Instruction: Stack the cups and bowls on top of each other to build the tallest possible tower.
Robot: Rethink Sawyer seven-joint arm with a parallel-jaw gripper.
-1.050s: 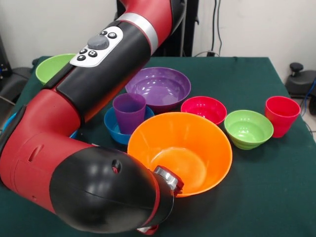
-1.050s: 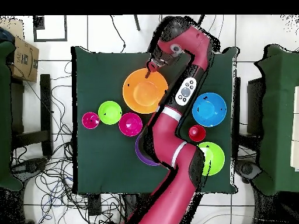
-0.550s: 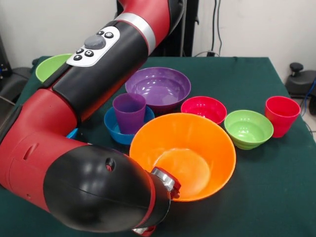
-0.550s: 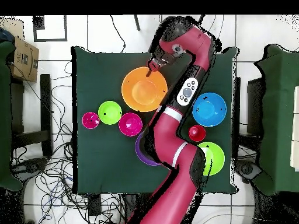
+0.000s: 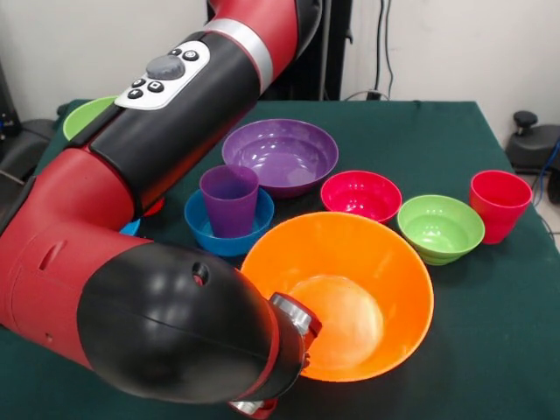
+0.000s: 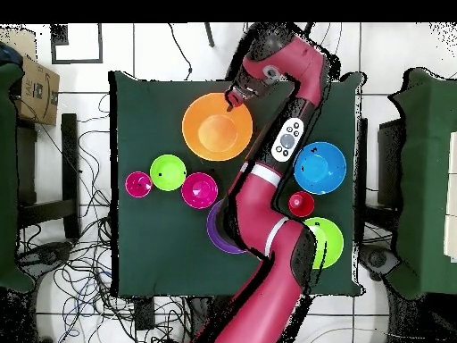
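The tool [image 6: 235, 96] sits at the rim of the large orange bowl [image 5: 341, 293], at the side nearest the arm, and looks clenched on that rim, though the arm's bulk hides the tips in the front view, so how far it is closed cannot be read. The bowl looks tilted, as if partly raised off the green surface [image 5: 490, 332]. Glossy thin plastic should be light and stiff but slippery; the rim is the only real hold, and a one-sided pinch may let it swing. Just beyond stand the purple cup [image 5: 229, 200] inside a small blue bowl [image 5: 199, 223], the purple bowl [image 5: 280, 154], the red-pink bowl [image 5: 360, 193], a lime green bowl [image 5: 440, 227] and a red cup [image 5: 499, 204].
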